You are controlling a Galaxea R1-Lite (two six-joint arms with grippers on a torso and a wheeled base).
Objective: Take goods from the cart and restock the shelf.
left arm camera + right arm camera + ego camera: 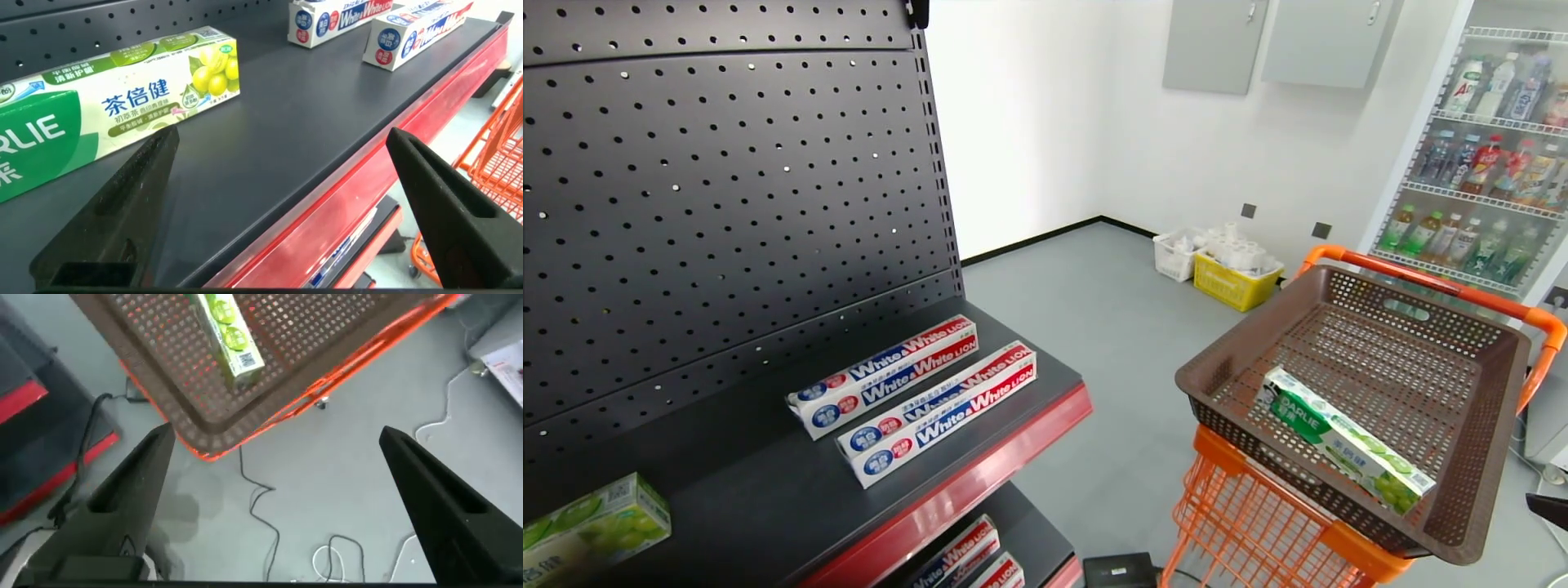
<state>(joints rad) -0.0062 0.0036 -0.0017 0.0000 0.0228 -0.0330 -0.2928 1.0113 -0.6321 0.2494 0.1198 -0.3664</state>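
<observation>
My left gripper (282, 216) is spread wide with nothing between its fingers. It hangs just off the shelf (286, 139), whose red front edge (425, 98) runs across in front of me. On that deck a green toothpaste box (114, 114) lies flat near the pegboard back, and there is open black surface between it and two white toothpaste boxes (339, 16) (413, 37) farther along.

My right gripper (278, 506) is equally wide and empty. It hangs over the floor outside the cart's brown basket (163, 384). What looks like loose cable (261, 506) lies on the floor beneath it.

In the head view, one green box (1347, 441) lies in the basket (1380, 351) against its near wall. Bare grey floor separates the cart (1241, 523) from the shelf edge (980, 482).
</observation>
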